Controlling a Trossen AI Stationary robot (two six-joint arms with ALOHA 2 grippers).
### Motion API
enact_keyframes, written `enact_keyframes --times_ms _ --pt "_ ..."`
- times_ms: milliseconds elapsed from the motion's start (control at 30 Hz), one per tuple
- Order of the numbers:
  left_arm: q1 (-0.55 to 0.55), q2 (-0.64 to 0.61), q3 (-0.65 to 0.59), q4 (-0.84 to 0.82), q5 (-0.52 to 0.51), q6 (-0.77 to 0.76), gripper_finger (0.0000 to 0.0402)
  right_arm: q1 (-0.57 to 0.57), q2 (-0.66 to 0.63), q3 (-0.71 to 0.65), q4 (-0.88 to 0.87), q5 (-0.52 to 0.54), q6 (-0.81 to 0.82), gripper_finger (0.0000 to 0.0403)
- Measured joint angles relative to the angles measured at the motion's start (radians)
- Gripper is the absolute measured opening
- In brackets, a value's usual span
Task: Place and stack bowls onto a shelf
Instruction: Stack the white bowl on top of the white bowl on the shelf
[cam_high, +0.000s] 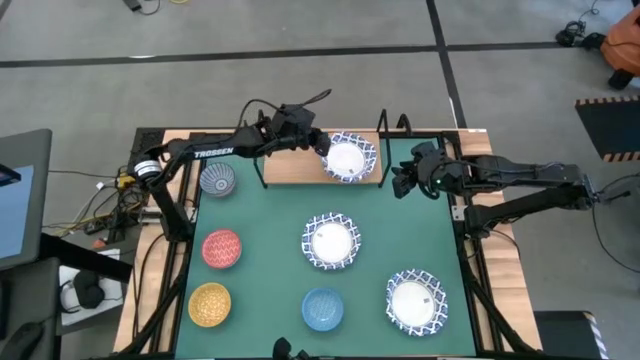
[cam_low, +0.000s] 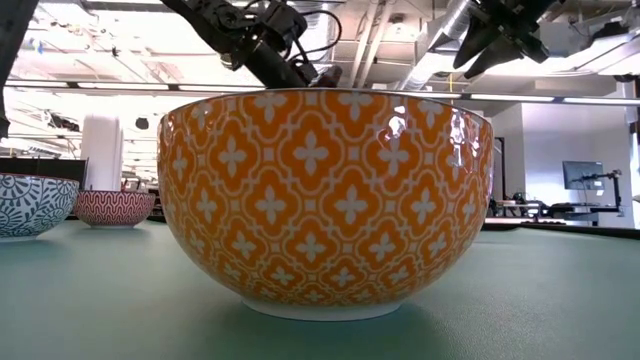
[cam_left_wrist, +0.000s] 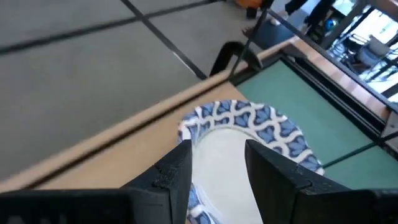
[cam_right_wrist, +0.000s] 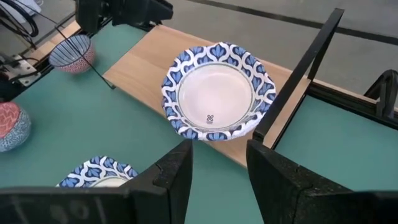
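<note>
Left gripper (cam_high: 322, 146) open over the shelved white bowl (cam_high: 348, 159).
Its parted fingers straddle the bowl's near rim on the shelf (cam_high: 295, 168), holding nothing; right gripper (cam_high: 402, 180) waits open beside.

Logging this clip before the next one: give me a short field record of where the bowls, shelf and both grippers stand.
shelf: wood board at the mat's far edge
on shelf: one white bowl, possibly a stack
white bowls on mat: centre, near right
small bowls on mat: grey-blue, red, yellow, blue
left gripper: open, at the shelf bowl's rim
right gripper: open, empty, beside the shelf
</note>
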Motion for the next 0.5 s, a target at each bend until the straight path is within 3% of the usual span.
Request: enact_keyframes --times_ms 167,267,500 --pt "-0.026 0.017 -0.001 -0.061 0.011 0.012 0.0133 0.000 0.000 -0.009 -0.002 -0.006 0.001 0.0175" --pt "-0.049 0.011 -0.001 -0.109 0.018 0.032 0.0133 0.020 0.000 -0.028 -0.070 -0.075 0.056 0.0175" --pt "-0.096 -0.091 -0.001 -0.313 0.019 0.094 0.0133 0.162 0.000 -0.079 -0.227 -0.173 0.237 0.0175"
